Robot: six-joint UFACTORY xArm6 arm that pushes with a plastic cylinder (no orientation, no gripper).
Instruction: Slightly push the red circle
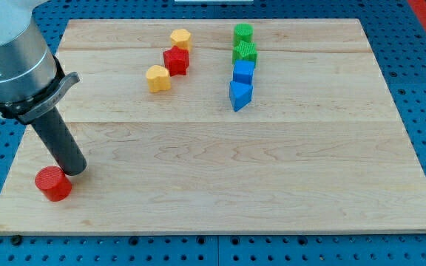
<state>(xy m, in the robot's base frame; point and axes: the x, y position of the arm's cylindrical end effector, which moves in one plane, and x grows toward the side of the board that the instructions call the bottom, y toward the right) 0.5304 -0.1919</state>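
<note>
The red circle point(53, 183) lies near the wooden board's bottom left corner. My tip point(76, 170) stands just to the right of it and a little above, touching or nearly touching its edge. The dark rod rises from there to the view's upper left into the grey arm body point(9, 55).
A red star-like block point(176, 60) sits at the top between two yellow blocks point(180, 38) point(157, 77). To their right a column holds a green block point(242, 32), a second green block point(245, 52), a blue cube point(243, 72) and a blue triangle-like block point(239, 94). The wooden board point(272, 170) lies on a blue perforated table.
</note>
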